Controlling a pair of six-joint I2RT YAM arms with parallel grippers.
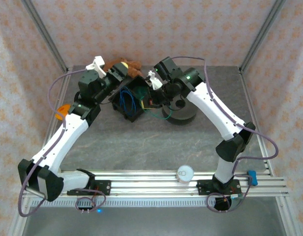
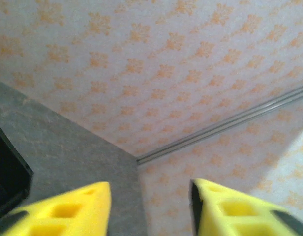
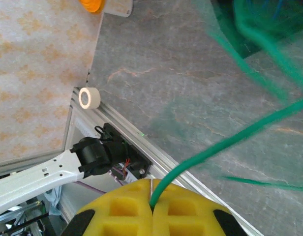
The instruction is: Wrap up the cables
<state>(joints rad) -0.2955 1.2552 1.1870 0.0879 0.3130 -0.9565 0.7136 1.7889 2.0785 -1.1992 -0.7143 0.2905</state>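
Cables, counted: two. Left hand (image 2: 151, 209) stands apart, empty. Blue cable (image 1: 126, 98) lies coiled inside one black box (image 1: 132, 115). Green cable (image 3: 230, 141) trails over the bench (image 3: 156, 64), clamped in the right hand (image 3: 151, 204), one grey spool (image 1: 183, 117) nearby.

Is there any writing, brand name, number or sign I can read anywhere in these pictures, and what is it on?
None can be read.
The wallpaper has an orange flower pattern, no letters.
The white roll and the black box look blank.
The blue part by the right arm's base is too small to tell whether it bears print.
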